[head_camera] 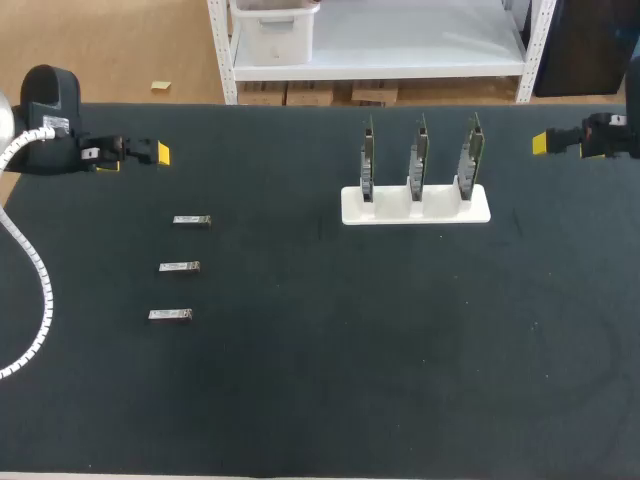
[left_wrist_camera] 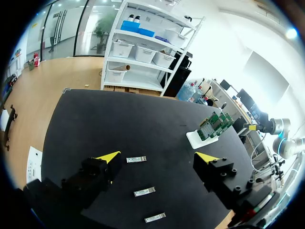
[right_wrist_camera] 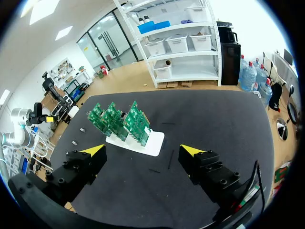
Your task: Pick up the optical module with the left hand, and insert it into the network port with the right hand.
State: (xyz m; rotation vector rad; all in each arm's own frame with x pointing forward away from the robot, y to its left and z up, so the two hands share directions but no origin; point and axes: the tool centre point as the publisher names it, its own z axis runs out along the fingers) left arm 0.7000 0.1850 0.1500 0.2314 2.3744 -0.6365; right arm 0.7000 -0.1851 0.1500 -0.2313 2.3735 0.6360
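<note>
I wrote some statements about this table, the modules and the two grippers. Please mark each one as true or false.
1. Three optical modules lie on the table. True.
2. The left gripper holds one module. False: it is open and empty, and all the modules lie on the table.
3. The white stand holds three circuit boards upright. True.
4. The right gripper is shut on a circuit board. False: it is open, well apart from the boards.
</note>
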